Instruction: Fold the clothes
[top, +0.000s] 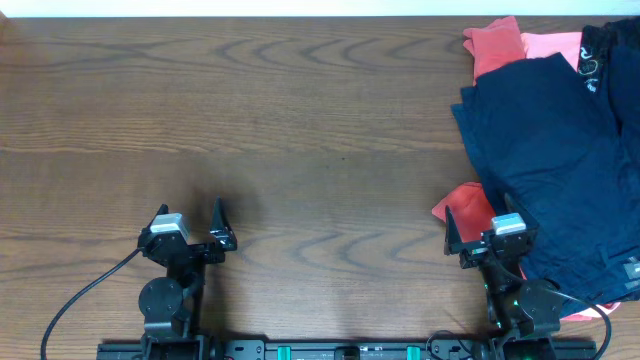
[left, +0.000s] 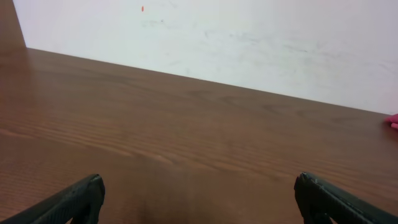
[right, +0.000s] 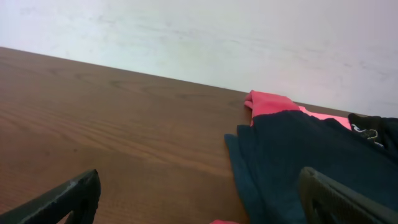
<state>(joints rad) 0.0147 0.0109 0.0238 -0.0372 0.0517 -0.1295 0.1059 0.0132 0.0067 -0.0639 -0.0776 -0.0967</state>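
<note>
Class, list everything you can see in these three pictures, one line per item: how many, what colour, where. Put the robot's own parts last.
navy garment: one, dark blue, on top of the pile at the table's right side.
coral garment: coral-red, under the navy one, showing at the pile's far end and beside the right gripper; whether it is one piece or more cannot be told.
black garment: one, black with a white logo, far right corner, partly out of frame.
table: one, brown wood grain.
wall: one, white, beyond the table's far edge.
cables: two, black, one beside each arm.
left gripper: one, black, near left, jaws apart, holding nothing.
right gripper: one, black, near right at the pile's edge, jaws apart, holding nothing.
</note>
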